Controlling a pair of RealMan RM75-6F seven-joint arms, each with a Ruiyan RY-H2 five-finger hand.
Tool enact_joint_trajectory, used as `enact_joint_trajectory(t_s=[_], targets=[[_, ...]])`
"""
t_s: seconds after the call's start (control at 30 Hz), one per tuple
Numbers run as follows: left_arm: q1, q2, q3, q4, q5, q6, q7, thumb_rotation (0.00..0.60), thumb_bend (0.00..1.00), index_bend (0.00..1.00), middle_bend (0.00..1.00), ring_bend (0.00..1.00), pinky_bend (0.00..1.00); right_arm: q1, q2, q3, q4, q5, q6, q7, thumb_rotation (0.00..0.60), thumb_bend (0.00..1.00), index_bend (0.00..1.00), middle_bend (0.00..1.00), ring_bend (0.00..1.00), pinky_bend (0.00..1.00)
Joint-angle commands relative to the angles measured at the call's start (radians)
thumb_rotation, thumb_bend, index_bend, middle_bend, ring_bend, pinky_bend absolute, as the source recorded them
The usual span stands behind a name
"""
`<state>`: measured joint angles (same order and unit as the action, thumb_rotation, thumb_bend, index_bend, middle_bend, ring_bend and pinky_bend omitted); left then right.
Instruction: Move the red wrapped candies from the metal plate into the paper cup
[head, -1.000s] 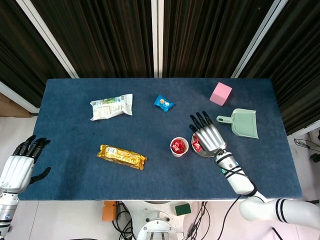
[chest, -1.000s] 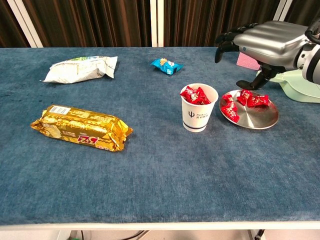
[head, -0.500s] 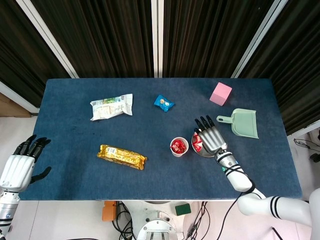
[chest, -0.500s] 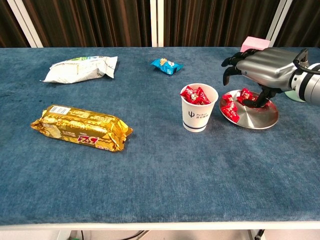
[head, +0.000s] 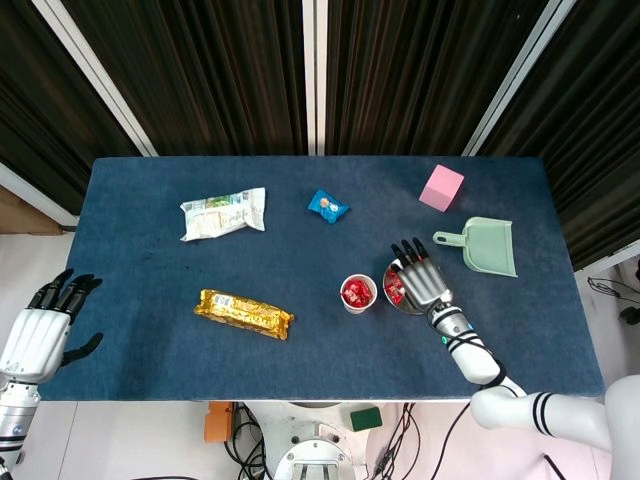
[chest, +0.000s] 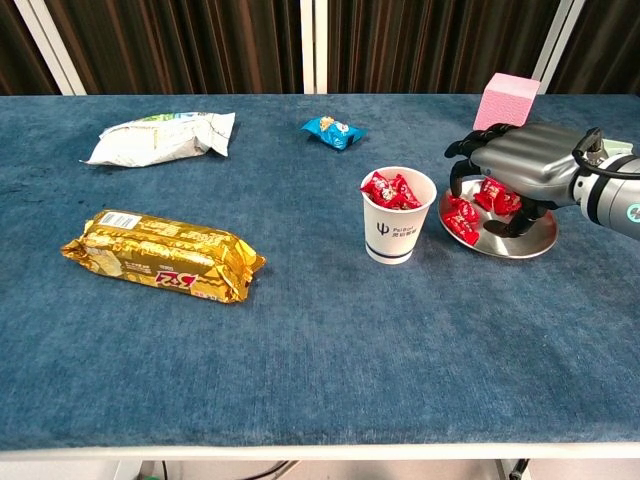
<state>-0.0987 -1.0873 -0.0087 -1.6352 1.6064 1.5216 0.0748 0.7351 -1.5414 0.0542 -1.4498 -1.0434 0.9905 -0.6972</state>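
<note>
The right hand (chest: 525, 175) hovers low over the metal plate (chest: 525, 243), fingers curled down around the red candies (chest: 462, 217) — a pick-up in progress, I'd say, though whether it actually grips one I cannot tell. Next it needs a firm pinch, a lift, a short carry left to the paper cup (chest: 397, 226), just beside the plate and already holding some. The nearest candy's long axis runs roughly front-to-back. The left hand (head: 42, 330) idles open off the table.

Right hand (head: 421, 281) sits low over the round metal plate (head: 400, 304), covering most of it, red wrapped candies (head: 392, 291) peeking out at its left edge. Just left stands the white paper cup (head: 358, 293) with red candy inside, while the left hand (head: 40, 330) hangs off the blue table's (head: 300, 250) near-left corner, fingers apart, holding nothing.
</note>
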Motion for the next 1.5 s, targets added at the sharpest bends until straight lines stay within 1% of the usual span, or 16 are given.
enact_joint_trajectory(t_s=[0.03,0.63,0.73,0.87,0.97,1.13,1.23,1.4,1.5], targets=[[0.0,0.0,0.0,0.0,0.0,0.0,0.0,0.6,0.18,0.18,0.15,0.06,0.2,-0.002,-0.001,-0.002,0.002,0.001,-0.001,-0.002,0.6,0.37,0.35,0.03,0.0,0.0],[0.0,-0.001,0.0,0.0,-0.001,0.001,0.002,0.6,0.18,0.18,0.15,0.06,0.2,-0.013,-0.013,-0.002,0.025,-0.016,-0.003,0.012,0.6,0.38,0.44,0.04,0.0,0.0],[0.0,0.0,0.0,0.0,-0.001,0.001,0.001,0.6,0.18,0.18,0.15,0.06,0.2,-0.015,-0.015,-0.002,0.028,-0.018,-0.003,0.014,0.6,0.39,0.48,0.04,0.0,0.0],[0.0,0.0,0.0,0.0,-0.001,0.001,0.001,0.6,0.18,0.18,0.15,0.06,0.2,-0.018,-0.015,-0.002,0.03,-0.018,-0.004,0.014,0.6,0.43,0.55,0.04,0.0,0.0],[0.0,0.0,0.0,0.0,0.0,0.002,0.0,0.6,0.18,0.18,0.15,0.06,0.2,-0.021,-0.009,-0.002,0.023,-0.019,-0.004,0.016,0.6,0.43,0.59,0.04,0.0,0.0],[0.001,0.0,0.001,0.0,0.002,0.004,0.001,0.6,0.18,0.18,0.15,0.06,0.2,-0.033,0.018,0.008,-0.008,-0.049,0.025,0.045,0.6,0.43,0.62,0.05,0.0,0.0],[0.001,-0.001,0.001,-0.001,0.002,0.004,0.002,0.6,0.18,0.18,0.15,0.06,0.2,-0.042,0.048,0.023,-0.049,-0.084,0.059,0.074,0.6,0.43,0.62,0.05,0.0,0.0],[0.002,-0.001,0.001,-0.002,0.003,0.005,0.004,0.6,0.18,0.18,0.15,0.06,0.2,-0.049,0.1,0.049,-0.139,-0.169,0.12,0.123,0.6,0.43,0.63,0.05,0.0,0.0],[0.002,-0.002,0.001,-0.003,0.003,0.006,0.007,0.6,0.18,0.18,0.15,0.06,0.2,-0.051,0.115,0.051,-0.184,-0.223,0.145,0.133,0.6,0.43,0.63,0.05,0.0,0.0]])
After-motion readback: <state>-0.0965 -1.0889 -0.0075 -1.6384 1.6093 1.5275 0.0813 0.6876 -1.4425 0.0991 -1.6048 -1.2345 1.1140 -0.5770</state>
